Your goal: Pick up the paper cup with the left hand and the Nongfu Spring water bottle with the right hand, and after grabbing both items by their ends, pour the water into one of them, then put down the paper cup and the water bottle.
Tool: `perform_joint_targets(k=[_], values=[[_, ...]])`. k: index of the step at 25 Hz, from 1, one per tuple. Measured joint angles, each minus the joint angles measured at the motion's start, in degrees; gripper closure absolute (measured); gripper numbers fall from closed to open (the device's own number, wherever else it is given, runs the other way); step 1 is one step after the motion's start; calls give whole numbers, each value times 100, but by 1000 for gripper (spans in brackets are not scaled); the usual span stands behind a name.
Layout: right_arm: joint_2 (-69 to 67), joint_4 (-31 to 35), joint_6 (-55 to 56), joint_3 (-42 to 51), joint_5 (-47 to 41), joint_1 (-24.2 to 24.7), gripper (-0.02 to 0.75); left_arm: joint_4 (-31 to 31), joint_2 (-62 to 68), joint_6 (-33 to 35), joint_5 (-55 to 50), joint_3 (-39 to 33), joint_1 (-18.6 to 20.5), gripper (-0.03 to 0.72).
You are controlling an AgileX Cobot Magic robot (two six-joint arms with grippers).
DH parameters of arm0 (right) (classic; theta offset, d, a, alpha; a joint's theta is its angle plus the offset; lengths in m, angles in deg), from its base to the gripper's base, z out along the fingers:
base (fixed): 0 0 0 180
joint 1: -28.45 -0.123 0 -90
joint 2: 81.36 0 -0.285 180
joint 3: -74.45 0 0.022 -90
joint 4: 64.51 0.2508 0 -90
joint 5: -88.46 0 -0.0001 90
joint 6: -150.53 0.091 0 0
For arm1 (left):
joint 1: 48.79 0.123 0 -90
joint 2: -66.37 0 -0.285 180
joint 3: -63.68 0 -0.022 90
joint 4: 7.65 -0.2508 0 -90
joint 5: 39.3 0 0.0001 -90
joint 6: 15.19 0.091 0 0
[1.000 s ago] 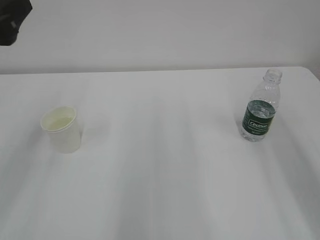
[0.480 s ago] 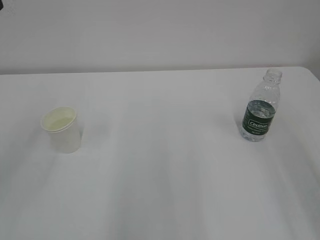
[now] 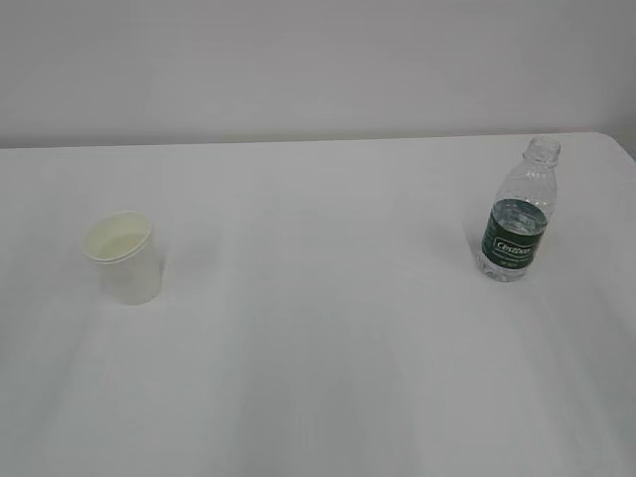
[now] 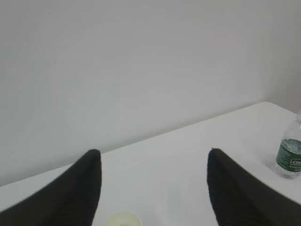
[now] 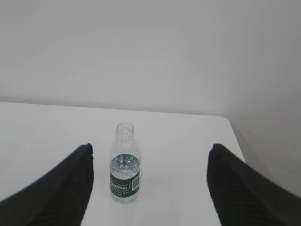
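- Now we see the left hand [image 4: 154, 188] with jaws spread wide, empty; the paper cup [image 4: 123, 219] sits upright just below and between them, slightly left of centre.
- We see the right hand [image 5: 150, 183] spread wide too, empty; the Nongfu Spring water bottle [image 5: 124, 164] stands upright ahead, left of centre, apart from both jaws.
- Each arm is nearer its own item.

From my left wrist camera, the paper cup [image 4: 123, 220] is cut by the bottom edge at 6 o'clock; I see only its rim. The Nongfu Spring water bottle [image 4: 290, 160] is cut at 3 o'clock. Its label lettering is too small to read. Neither arm appears in the exterior view.
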Motion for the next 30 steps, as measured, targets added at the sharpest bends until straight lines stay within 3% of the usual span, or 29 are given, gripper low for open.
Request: perform_joint_targets(k=[8,21,30], values=[[227,-142,0,-35,-852,0,164,-21,-769,0,-909,0,0,185],[542,-343,0,-46,-1765,0,165,12,-851,0,-2060,60,0,195],[633,-343,282,-46,-2691,0,165,41,-904,0,-4017,411,0,234]])
